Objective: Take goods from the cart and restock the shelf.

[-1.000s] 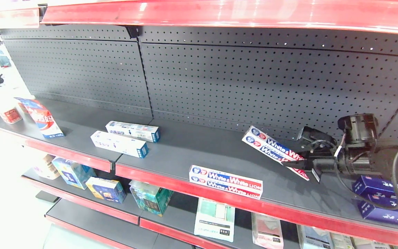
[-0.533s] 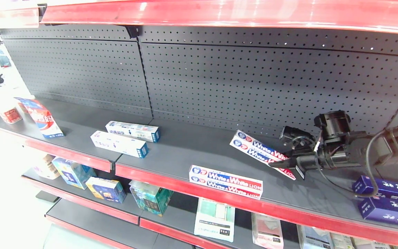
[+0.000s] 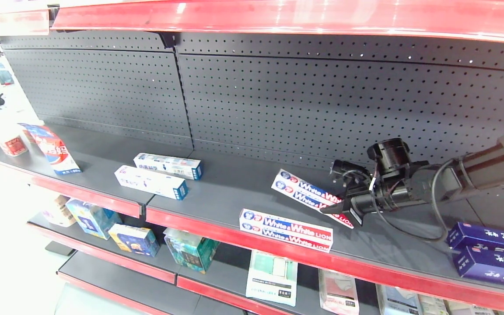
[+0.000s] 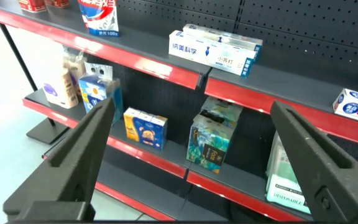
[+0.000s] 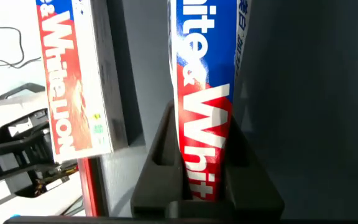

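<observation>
Toothpaste box (image 3: 306,194) was pinched endwise in the right end effector (image 3: 338,208), shelf (image 3: 234,183) close beneath, ready for setting down.

The dark grey shelf (image 3: 243,183) has a red front edge and a perforated back panel. At its far left stand a white jar (image 3: 10,142) and, just beside it, a red-and-blue pouch (image 3: 53,149). Two white-and-blue boxes (image 3: 151,182) lie flat side by side near the middle seam. A red, white and blue toothpaste box (image 3: 286,229) lies along the front edge. Behind it a second such box (image 3: 304,194) sits at an angle; whether it rests on the board cannot be told. Two dark blue boxes (image 3: 490,238) lie at the right end. The lower board (image 3: 228,274) carries a row of upright packs, among them a green box (image 3: 190,249).
</observation>
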You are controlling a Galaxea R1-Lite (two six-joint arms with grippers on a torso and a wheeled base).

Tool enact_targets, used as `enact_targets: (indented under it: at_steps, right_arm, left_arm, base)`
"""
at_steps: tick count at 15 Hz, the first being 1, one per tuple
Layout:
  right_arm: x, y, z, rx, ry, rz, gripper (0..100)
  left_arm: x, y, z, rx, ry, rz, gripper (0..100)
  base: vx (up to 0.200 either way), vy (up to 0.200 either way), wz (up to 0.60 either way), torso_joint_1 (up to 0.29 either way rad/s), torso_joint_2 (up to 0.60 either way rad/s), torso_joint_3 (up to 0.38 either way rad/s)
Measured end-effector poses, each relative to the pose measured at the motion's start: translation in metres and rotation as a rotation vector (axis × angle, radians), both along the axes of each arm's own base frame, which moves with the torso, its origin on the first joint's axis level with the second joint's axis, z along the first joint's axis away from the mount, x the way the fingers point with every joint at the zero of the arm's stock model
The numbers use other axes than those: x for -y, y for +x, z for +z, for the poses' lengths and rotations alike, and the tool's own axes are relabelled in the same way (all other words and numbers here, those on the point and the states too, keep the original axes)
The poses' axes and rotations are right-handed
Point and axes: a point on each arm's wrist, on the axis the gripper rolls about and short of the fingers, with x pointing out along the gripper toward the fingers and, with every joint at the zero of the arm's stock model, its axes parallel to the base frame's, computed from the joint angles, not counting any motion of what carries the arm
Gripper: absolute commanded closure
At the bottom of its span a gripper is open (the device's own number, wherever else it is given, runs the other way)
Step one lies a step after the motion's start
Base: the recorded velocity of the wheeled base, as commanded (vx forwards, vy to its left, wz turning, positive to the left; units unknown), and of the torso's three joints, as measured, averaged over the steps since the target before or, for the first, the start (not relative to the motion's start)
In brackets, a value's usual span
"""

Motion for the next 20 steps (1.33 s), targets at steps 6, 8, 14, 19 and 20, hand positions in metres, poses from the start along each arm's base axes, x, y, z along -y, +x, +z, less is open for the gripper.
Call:
enact_targets:
  at_steps: [6,8,14,19,20]
  right_arm:
    - [-0.014,0.013,-0.006,0.027,-0.034,0.016,100]
    - [-0.015,0.017,-0.009,0.033,-0.045,0.017,100]
    - [-0.015,0.022,-0.013,0.073,-0.108,0.033,100]
    - [-0.015,0.026,-0.016,0.11,-0.178,0.034,100]
    - [-0.014,0.026,-0.016,0.116,-0.193,0.034,100]
  left_arm:
    - [0.0,0.0,0.0,0.0,0.0,0.0,0]
    - [0.0,0.0,0.0,0.0,0.0,0.0,0]
    - [0.0,0.0,0.0,0.0,0.0,0.0,0]
    - [0.0,0.0,0.0,0.0,0.0,0.0,0]
    - [0.0,0.0,0.0,0.0,0.0,0.0,0]
  base:
    - [0.0,0.0,0.0,0.0,0.0,0.0]
    - [0.0,0.0,0.0,0.0,0.0,0.0]
    - [0.0,0.0,0.0,0.0,0.0,0.0]
    - [0.0,0.0,0.0,0.0,0.0,0.0]
    - [0.0,0.0,0.0,0.0,0.0,0.0]
